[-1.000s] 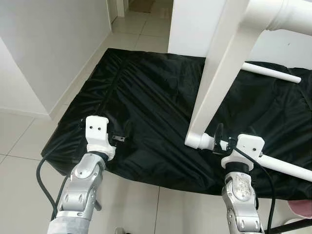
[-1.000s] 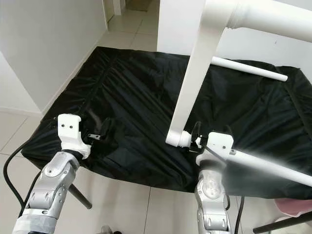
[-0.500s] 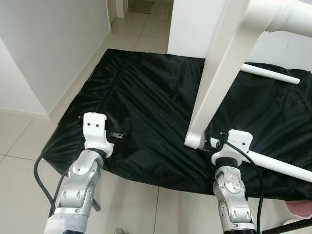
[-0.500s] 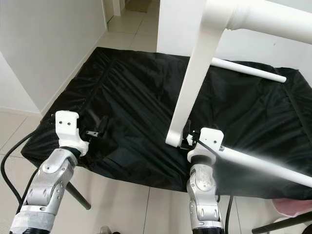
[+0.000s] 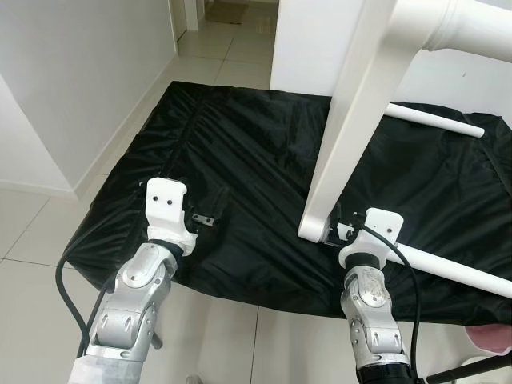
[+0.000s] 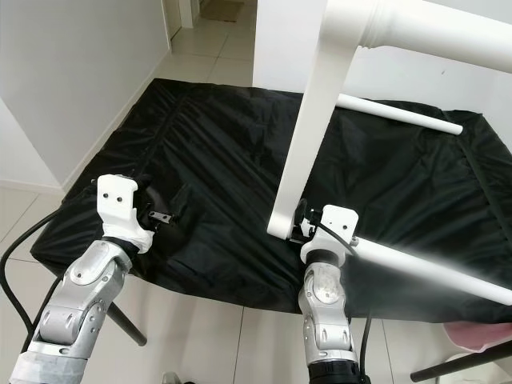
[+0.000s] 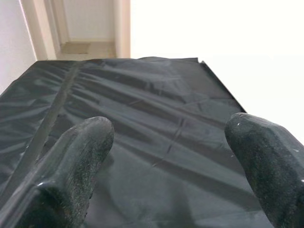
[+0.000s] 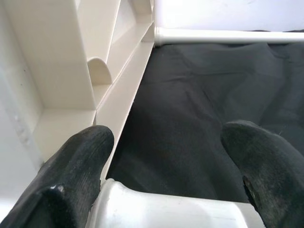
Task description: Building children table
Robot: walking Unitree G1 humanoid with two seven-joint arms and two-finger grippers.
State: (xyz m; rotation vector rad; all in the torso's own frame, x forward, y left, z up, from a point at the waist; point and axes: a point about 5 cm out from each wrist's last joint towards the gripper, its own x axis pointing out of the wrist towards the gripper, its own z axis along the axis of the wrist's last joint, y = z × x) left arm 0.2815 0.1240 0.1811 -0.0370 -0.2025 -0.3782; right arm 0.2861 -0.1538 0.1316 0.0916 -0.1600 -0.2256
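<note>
Over a black crinkled sheet (image 5: 240,152) spread on a table top above the tiled floor (image 5: 24,240), the white table frame (image 5: 352,136) slants down from upper right, its rounded lower end just by the right claw (image 5: 334,232). That claw is spread wide with nothing gripped — a smooth white round leg (image 5: 456,272) lies under its fingers (image 8: 71,180), running off rightward. The left claw (image 5: 210,218) hovers above the sheet, also wide open and empty. A second white rod (image 5: 436,120) lies farther back.

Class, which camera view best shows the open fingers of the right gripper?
The right wrist view: both fingers loom large, spread wide above a white leg. In the eye views the right gripper is mostly hidden behind its wrist and the table frame.
</note>
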